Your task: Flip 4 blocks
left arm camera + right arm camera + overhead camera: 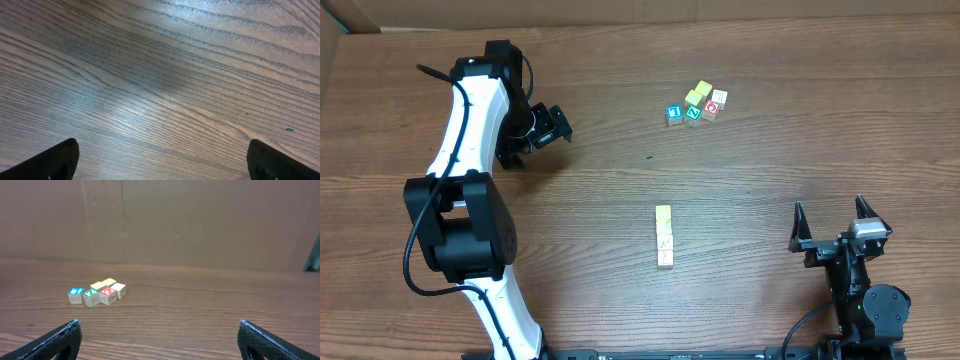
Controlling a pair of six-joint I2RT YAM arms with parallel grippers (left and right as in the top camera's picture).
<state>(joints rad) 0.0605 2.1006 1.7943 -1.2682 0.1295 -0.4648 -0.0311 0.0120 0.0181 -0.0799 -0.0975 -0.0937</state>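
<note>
The blocks lie in a tight cluster toward the back of the table, just right of centre: two yellow-faced ones (704, 89) (694, 98), a teal-faced one (692, 113) and a red-faced one (710, 108). The right wrist view shows them far ahead on the left: yellow (108, 282) (98, 285), teal (90, 298), red (107, 296). My right gripper (830, 210) (157, 330) is open near the front right, well short of the cluster. My left gripper (552, 128) (162, 162) is open over bare wood at the far left, with no block in its view.
A blue-faced cube (673, 113) (75, 295) and a white-topped cube (719, 97) (119, 290) touch the cluster. A short line of pale cubes (665, 236) lies at the table's middle. A cardboard wall (200, 220) stands behind the table.
</note>
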